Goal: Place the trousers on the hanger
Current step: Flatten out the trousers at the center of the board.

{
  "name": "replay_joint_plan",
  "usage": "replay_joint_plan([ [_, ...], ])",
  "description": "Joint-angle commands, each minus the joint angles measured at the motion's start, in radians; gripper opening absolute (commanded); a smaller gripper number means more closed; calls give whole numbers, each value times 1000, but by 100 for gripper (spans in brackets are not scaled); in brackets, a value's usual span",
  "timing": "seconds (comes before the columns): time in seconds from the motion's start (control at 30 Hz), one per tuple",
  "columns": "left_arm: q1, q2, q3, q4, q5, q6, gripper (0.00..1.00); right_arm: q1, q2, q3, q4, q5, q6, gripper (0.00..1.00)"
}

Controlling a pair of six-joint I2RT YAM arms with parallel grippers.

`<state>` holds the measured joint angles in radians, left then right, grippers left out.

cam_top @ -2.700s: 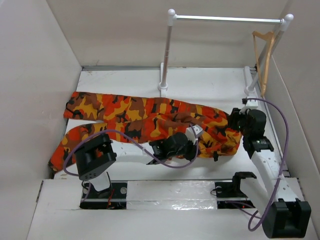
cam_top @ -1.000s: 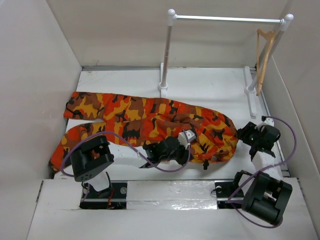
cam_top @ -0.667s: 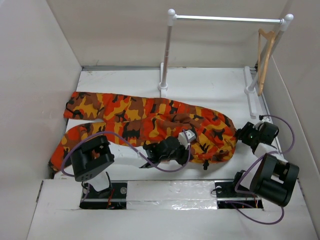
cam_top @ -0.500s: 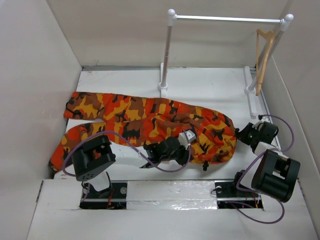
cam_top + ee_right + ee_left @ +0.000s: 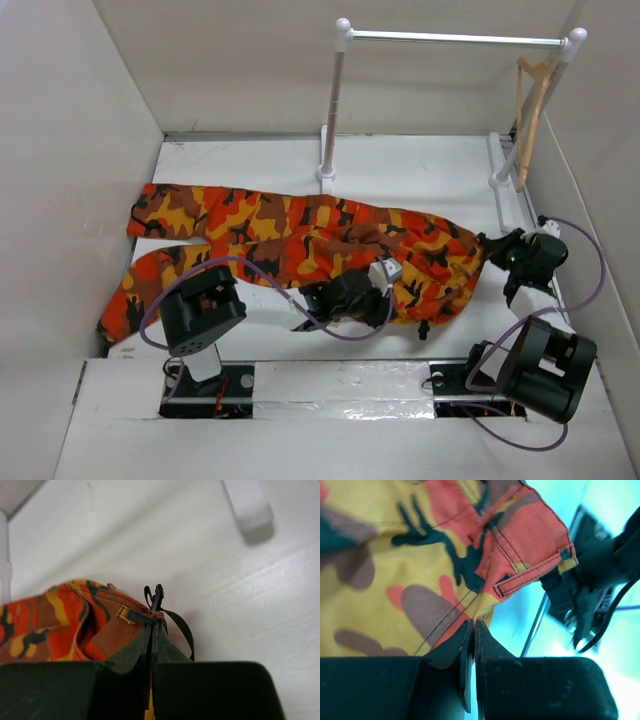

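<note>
change: right claw (image 5: 152, 625) just snapped shut on trousers (image 5: 300, 240) waistband | left claw (image 5: 472, 630) stays pinched on cloth | meaning: both gripped, pulling waist end right to lay it flat seems next

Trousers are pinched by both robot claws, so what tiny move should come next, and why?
Probably pull both grippers a little to the right, together, to spread the waist end flat. The left gripper and right gripper are each shut on the waist end of the trousers, whose legs lie on the table, while the hanger hangs on the rail, far right.
</note>
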<state>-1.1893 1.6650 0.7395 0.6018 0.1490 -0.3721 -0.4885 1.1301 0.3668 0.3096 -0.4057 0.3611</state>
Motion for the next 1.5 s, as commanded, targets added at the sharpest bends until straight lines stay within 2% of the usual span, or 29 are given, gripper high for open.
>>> replay_joint_plan([
  [0.0, 2, 50, 115, 61, 93, 19, 0, 10, -7, 125, 146, 126, 52, 0],
  [0.13, 2, 192, 338, 20, 245, 18, 0, -19, 110, 198, 216, 228, 88, 0],
  [0.23, -9, 323, 490, 1, 306, -2, 0, -32, 203, 267, 256, 222, 114, 0],
  [0.4, -32, 502, 719, -97, 282, 21, 0, -41, 443, 424, 266, 159, 131, 0],
  [0.53, -32, 587, 907, -163, 193, 35, 5, -41, 572, 562, 281, 90, 141, 0],
  [0.63, -23, 633, 986, -197, 185, 30, 18, -32, 623, 612, 255, 96, 137, 0],
  [0.67, -23, 641, 997, -207, 182, 33, 29, -22, 628, 629, 244, 100, 137, 0],
  [0.73, -23, 630, 965, -220, 166, 45, 42, -22, 634, 638, 240, 103, 139, 0],
  [0.77, -12, 598, 933, -211, 156, 50, 51, -22, 629, 639, 230, 104, 139, 5],
  [0.8, 2, 576, 899, -183, 141, 50, 54, -22, 623, 641, 221, 96, 142, 12],
  [0.83, 13, 552, 824, -174, 121, 45, 54, -22, 616, 646, 188, 50, 134, 19],
  [0.87, 26, 495, 778, -156, 112, 42, 54, -22, 585, 643, 178, 38, 136, 35],
  [0.9, 57, 458, 732, -113, 100, 32, 54, -22, 564, 617, 183, 36, 139, 43],
  [0.93, 74, 387, 640, -97, 63, 29, 54, -22, 519, 600, 190, 38, 141, 56],
  [0.97, 92, 347, 594, -85, 45, 25, 54, -7, 495, 584, 187, 44, 139, 62],
  [1.0, 114, 305, 551, -62, 26, 15, 54, -7, 476, 552, 181, 50, 136, 66],
  [1.1, 200, 121, 361, -53, -95, -10, 52, 11, 398, 463, 215, 47, 145, 67],
  [1.13, 223, 77, 313, -63, -186, -40, 52, 11, 378, 390, 229, 48, 156, 67],
  [1.17, 271, -15, 222, -79, -224, -60, 49, 11, 358, 352, 265, 42, 160, 67],
  [1.2, 325, -65, 125, -91, -296, -114, 48, 11, 321, 278, 310, 32, 170, 60],
  [1.23, 326, -108, 124, -100, -327, -143, 48, 11, 303, 246, 310, 31, 174, 60],
  [1.3, 411, -232, 9, -150, -388, -198, 47, 28, 268, 190, 353, 8, 179, 43],
  [1.33, 439, -264, -23, -172, -452, -221, 46, 42, 234, 169, 359, 2, 182, 27],
  [1.37, 498, -325, -70, -203, -479, -273, 45, 83, 218, 143, 352, -5, 182, 1],
  [1.47, 597, -440, -153, -299, -532, -370, 38, 172, 168, 112, 350, -33, 191, 0],
])
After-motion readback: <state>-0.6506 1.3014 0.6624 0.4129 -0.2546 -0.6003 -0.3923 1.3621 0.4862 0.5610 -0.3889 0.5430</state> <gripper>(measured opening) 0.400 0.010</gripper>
